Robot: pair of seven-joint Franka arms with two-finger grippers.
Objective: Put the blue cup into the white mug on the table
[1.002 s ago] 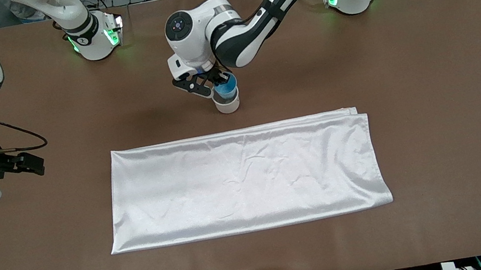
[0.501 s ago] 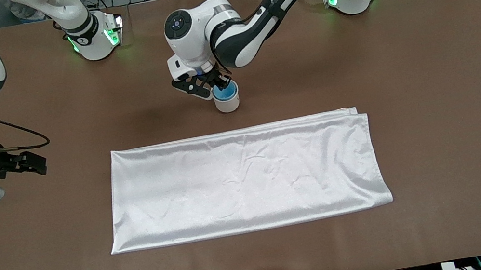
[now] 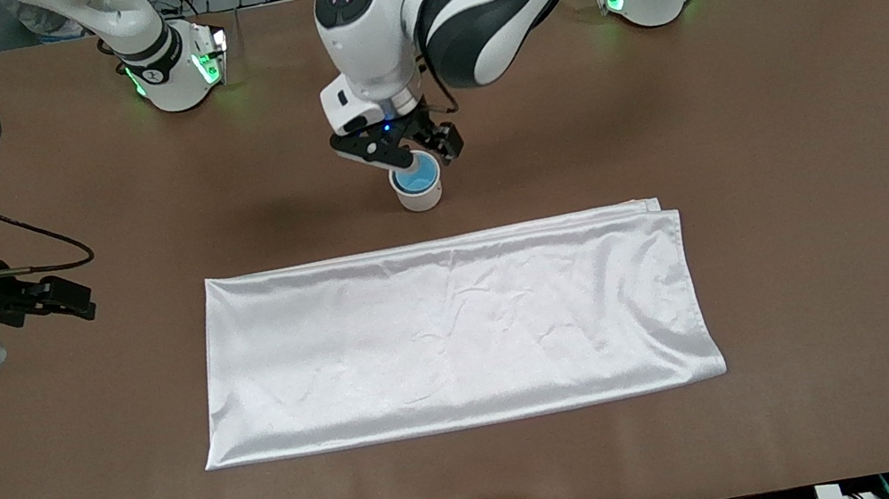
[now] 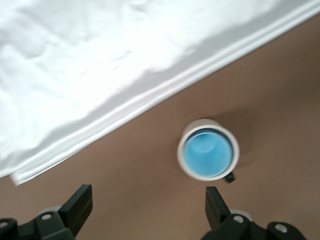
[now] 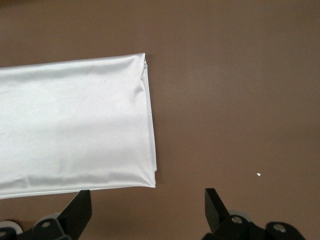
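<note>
The blue cup [image 3: 415, 178] sits nested in the white mug [image 3: 419, 196], directly beneath the left end effector [image 3: 408, 150], which gapes wide and empty; the right end effector [image 3: 30, 311], also wide and empty, waits well apart over the bench [image 3: 796, 136].

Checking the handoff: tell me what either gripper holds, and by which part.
Nothing is held. The left gripper hangs open over the blue cup in the white mug; the right gripper waits open.

You see only the rim and bright inside of the blue cup [image 3: 415, 177]; its outer wall is sunk inside the white mug [image 3: 419, 197]. The mug's handle [image 4: 229, 177] shows as a small dark stub in the left wrist view, and its side dots cannot be made out. The right pincer [image 3: 28, 324] is partly cut off by the front view's edge. The cloth [image 5: 70, 125] runs off both wrist views.
</note>
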